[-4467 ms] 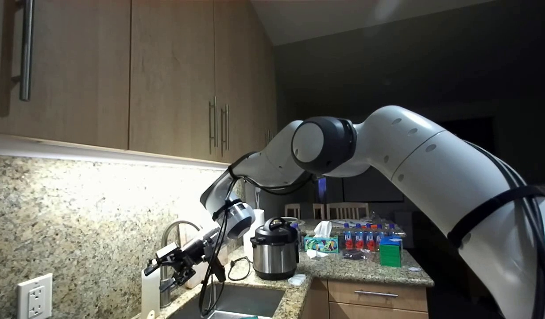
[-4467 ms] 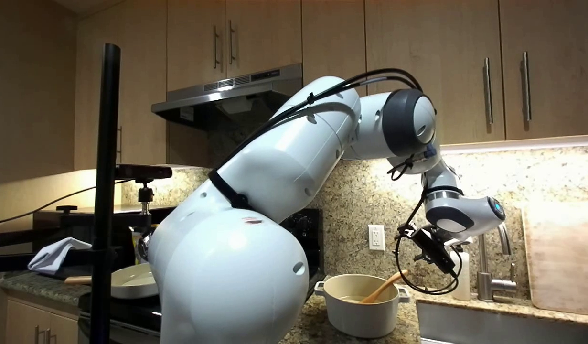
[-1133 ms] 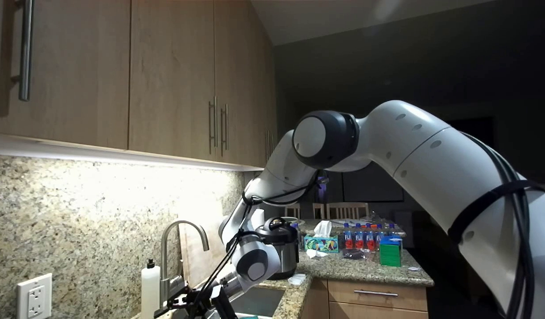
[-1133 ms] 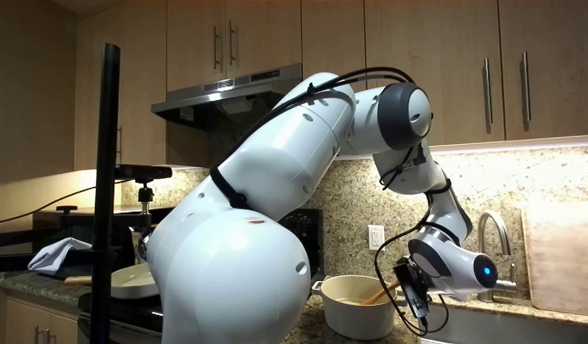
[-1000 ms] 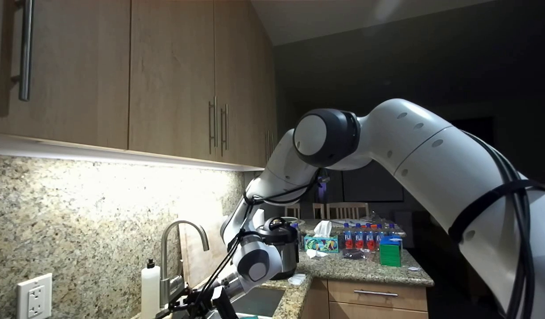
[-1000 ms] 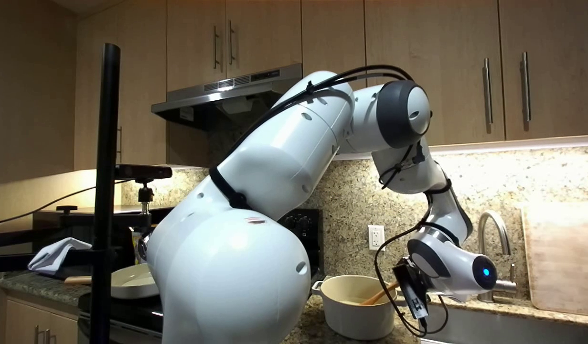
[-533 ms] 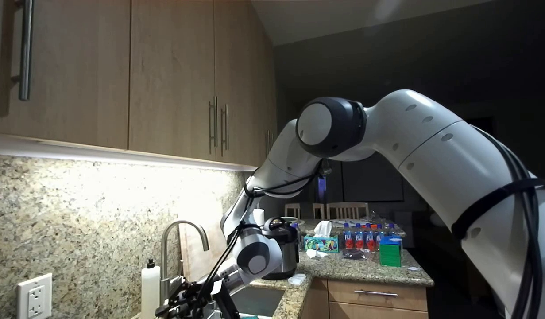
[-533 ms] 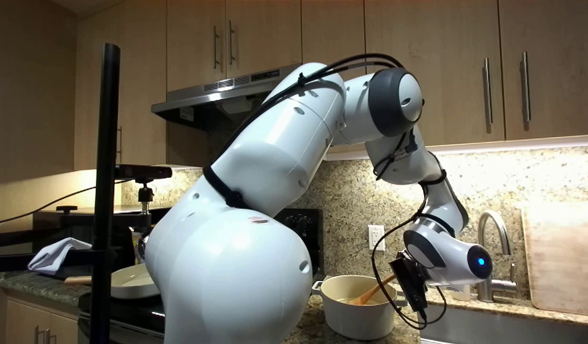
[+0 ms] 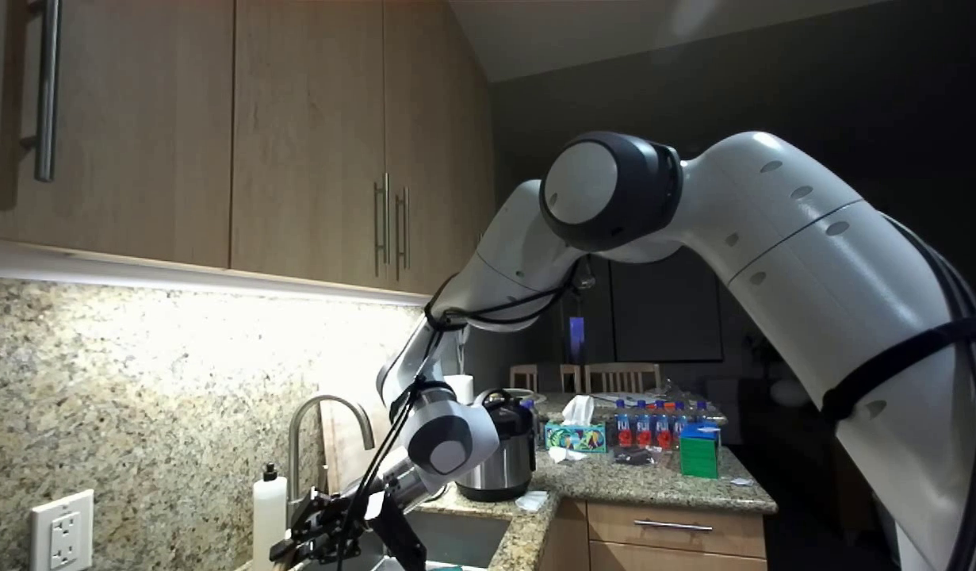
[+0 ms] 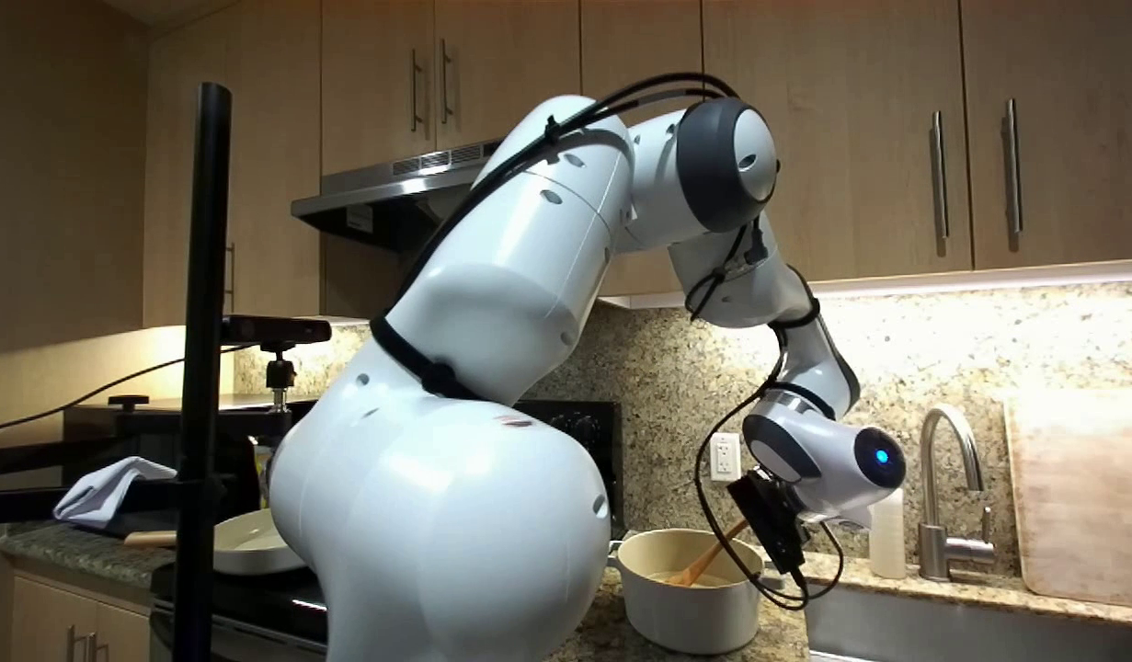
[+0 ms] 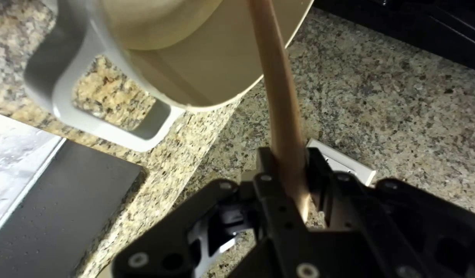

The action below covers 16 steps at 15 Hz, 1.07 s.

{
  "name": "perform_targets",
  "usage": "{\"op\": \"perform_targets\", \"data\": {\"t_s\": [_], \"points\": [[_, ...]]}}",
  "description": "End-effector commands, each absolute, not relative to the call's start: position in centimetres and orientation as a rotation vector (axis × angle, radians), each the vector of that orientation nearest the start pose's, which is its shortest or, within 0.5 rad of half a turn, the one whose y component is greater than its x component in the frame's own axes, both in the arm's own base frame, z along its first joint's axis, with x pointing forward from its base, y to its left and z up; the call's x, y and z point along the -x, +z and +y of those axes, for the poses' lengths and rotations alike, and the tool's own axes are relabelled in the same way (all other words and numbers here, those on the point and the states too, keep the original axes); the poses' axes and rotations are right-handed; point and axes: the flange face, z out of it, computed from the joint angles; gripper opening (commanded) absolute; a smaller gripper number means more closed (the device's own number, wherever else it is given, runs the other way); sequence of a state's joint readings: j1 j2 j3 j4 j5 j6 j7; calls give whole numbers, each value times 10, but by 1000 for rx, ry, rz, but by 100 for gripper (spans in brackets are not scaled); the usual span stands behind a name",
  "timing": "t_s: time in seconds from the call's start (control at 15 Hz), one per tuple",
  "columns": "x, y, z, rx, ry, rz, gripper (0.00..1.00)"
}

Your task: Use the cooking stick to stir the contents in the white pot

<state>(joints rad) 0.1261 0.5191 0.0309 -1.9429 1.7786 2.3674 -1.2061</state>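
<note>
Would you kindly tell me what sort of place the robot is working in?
Most likely a kitchen, perhaps in a home: there is a range hood above the stove, a tap at the sink, and a white pot on the speckled counter.

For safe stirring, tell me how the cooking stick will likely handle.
The cooking stick is probably stiff: it looks like solid wood. Being slim, it seems light. It may pivot, as the claw grips it near one end.

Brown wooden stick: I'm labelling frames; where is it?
Wrist view, right of centre: the stick, held in the black gripper, reaches into the round white pot.
</note>
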Motion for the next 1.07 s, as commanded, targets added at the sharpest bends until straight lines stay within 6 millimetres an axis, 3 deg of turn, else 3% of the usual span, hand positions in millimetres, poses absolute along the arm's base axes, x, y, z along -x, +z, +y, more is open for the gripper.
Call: {"op": "perform_targets", "data": {"t_s": [0.0,0.27,0.53,1.0], "points": [[-590,228,120,2160,-630,306,6],[-584,253,128,2183,-764,510,6],[-575,282,123,2216,-855,672,6],[-573,308,126,2360,-924,876,6]]}}
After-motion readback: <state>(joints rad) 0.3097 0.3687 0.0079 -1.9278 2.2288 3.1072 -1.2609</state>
